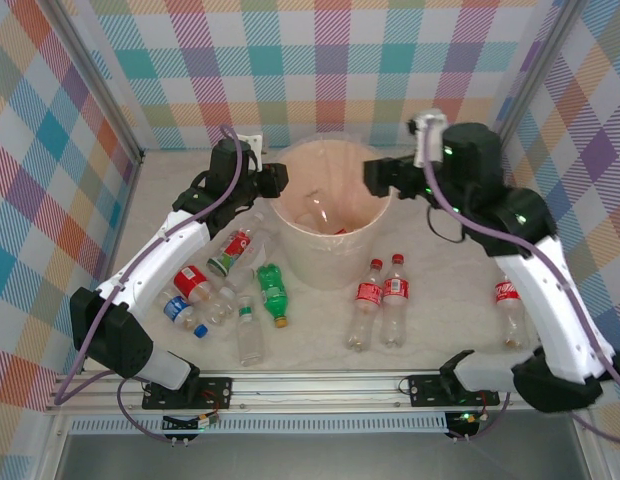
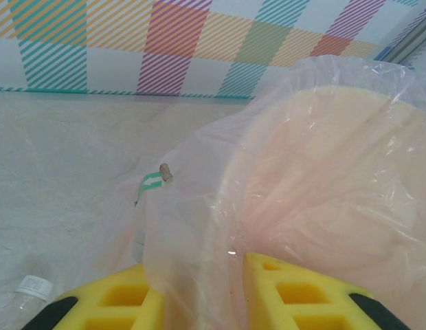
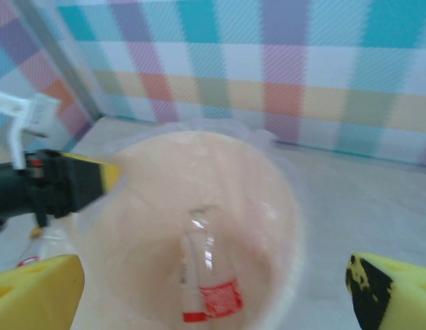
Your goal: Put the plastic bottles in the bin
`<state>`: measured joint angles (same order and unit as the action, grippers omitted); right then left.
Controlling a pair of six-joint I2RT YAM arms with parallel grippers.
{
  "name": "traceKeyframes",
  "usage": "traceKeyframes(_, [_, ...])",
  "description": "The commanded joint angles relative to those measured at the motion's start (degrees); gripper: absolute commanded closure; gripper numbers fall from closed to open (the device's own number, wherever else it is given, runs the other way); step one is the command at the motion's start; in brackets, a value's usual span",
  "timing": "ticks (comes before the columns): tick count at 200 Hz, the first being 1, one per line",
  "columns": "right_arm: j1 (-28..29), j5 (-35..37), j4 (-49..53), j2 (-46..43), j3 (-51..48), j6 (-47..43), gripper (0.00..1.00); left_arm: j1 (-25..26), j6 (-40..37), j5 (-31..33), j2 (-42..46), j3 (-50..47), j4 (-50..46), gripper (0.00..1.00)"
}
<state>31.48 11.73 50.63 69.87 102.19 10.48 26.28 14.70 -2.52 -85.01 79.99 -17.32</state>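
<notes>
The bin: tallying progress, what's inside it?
A clear liner and at least one red-labelled bottle. The bin's near wall hides part of its floor; more may lie there.

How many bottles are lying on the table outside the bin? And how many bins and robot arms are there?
Bottles on the table: 8
Bin: 1
Robot arms: 2
Total: 11

The pale peach bin (image 1: 330, 258), clear-lined, stands upright at centre frame, a red-labelled bottle (image 3: 211, 278) lying inside; other plastic bottles (image 1: 382, 300) lie scattered below it.
</notes>
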Motion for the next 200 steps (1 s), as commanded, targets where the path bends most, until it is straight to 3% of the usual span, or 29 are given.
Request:
traceKeyframes(1, [-4.7, 2.6, 6.2, -4.4, -7.0, 4.8, 0.03, 0.5, -3.4, 2.2, -2.8, -2.8, -7.8, 0.71])
traceKeyframes(56, [-23.9, 14.1, 14.9, -12.8, -21.7, 3.9, 0.03, 0.6, -3.4, 1.6, -3.3, -2.7, -8.0, 0.71])
traceKeyframes(97, [-43.0, 10.0, 10.1, -11.7, -34.2, 2.2, 0.04, 0.6, -3.0, 0.6, -3.7, -2.6, -7.8, 0.71])
traceKeyframes(120, [-47.9, 6.5, 5.5, -11.1, -38.3, 5.0, 0.03, 0.6, -2.7, 0.0, -3.7, -2.8, -7.6, 0.71])
traceKeyframes(158, [-54.3, 7.0, -2.8, -3.6, -44.6, 4.4, 0.01, 0.6, -1.3, -2.9, -3.4, -2.5, -7.3, 0.71])
traceKeyframes(200, [-59.7, 2.1, -7.0, 0.7, -44.3, 6.2, 0.01, 0.6, -1.3, -2.8, -2.3, -2.5, -7.4, 0.71])
